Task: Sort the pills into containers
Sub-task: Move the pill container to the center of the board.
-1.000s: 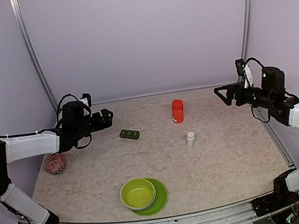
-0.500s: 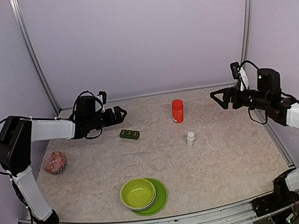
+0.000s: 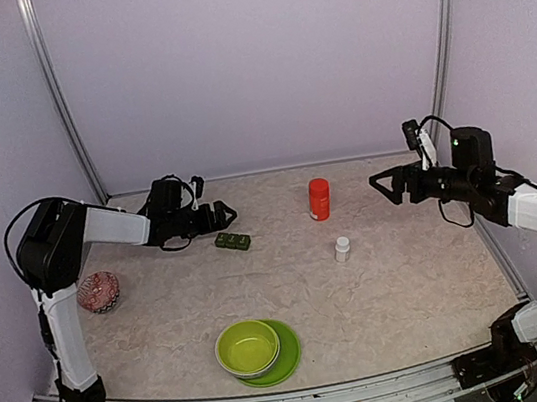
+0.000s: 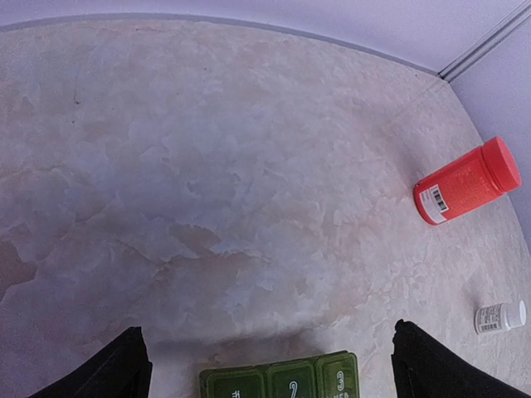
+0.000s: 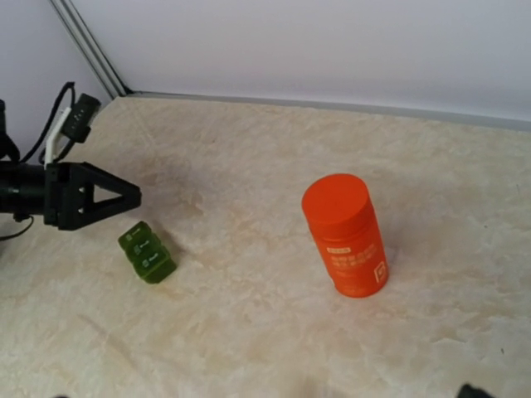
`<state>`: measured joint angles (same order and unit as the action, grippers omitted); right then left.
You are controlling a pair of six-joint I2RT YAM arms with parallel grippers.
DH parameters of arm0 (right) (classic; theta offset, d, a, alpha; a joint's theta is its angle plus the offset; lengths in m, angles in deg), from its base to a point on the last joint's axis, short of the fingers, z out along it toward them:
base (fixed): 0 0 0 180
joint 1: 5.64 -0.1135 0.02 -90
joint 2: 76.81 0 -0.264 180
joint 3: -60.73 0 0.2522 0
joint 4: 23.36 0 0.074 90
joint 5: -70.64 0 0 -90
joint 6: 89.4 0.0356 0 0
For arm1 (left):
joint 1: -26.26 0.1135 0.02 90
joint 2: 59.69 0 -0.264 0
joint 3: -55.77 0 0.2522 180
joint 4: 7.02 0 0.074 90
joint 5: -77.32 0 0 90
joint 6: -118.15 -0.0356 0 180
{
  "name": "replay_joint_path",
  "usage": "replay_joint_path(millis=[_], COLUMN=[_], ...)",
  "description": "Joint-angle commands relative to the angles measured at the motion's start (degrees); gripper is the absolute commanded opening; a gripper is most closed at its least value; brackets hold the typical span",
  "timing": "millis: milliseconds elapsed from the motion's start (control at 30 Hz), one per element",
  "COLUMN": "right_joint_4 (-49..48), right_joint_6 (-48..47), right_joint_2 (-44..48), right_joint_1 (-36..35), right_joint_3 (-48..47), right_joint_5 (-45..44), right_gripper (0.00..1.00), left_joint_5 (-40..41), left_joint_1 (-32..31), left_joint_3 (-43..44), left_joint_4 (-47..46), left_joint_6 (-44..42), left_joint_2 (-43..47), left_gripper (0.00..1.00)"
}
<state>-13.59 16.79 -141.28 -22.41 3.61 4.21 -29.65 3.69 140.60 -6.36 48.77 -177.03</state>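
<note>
The containers are a dark green strip of three lidded compartments lying on the table's far left; their lids numbered 1 to 3 are all closed. My left gripper hovers just behind them, open, with the strip low between its black fingers. My right gripper stands open in the air right of the orange-red bottle, holding nothing. That bottle stands upright in the right wrist view, with the strip to its left. No pills show.
A small white bottle stands in front of the orange-red one. A lime-green bowl sits on a green plate near the front edge. A pink patterned ball lies at the left edge.
My left gripper has travelled right, up to the green strip. My right gripper has crept left toward the orange-red bottle. Both stay open.
</note>
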Motion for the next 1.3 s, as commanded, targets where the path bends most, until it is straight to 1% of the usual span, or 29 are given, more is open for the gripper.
replay_joint_path(millis=[0,200,267,400,700,1033,1200,1267], right_joint_4=[0.56,0.0,-0.15,-0.43,-0.77,-1.01,-1.05,-0.63], right_joint_6=[0.49,0.84,0.86,1.08,1.06,0.57,-1.62,-2.75], right_joint_2=[-0.46,-1.05,-1.31,-1.77,-2.34,-2.63,-3.93,-5.8], right_joint_1=[-0.96,-1.14,-1.23,-1.56,-2.11,-2.42,-3.92,-5.1], right_joint_3=[-1.86,-1.16,-1.21,-1.12,-0.52,-0.24,-0.96,-2.36], right_joint_5=[-0.96,-1.09,-1.16,-1.32,-1.69,-1.32,0.38,0.94], right_gripper=[1.0,1.0,1.0,1.0,1.0,1.0,1.0,1.0], left_joint_5=[-2.5,-3.07,-3.19,-4.72,-6.42,-7.31,-5.32,-5.57], left_joint_1=[0.24,0.01,-0.23,-1.01,-3.79,-6.85,-6.46,-6.03], left_joint_3=[1.8,-1.17,-2.05,-4.11,-5.7,-6.69,-7.46,-8.26], left_joint_4=[2.36,1.0,0.78,-1.18,-2.47,-2.69,-2.64,-3.23], left_joint_6=[-0.23,0.2,1.84,2.51,3.24,3.53,4.24,4.98], left_joint_2=[-2.64,-2.25,-1.97,-1.39,-0.69,0.81,1.35,1.9], left_gripper=[0.99,0.98,0.98,0.98,0.96,0.97,0.97,0.97])
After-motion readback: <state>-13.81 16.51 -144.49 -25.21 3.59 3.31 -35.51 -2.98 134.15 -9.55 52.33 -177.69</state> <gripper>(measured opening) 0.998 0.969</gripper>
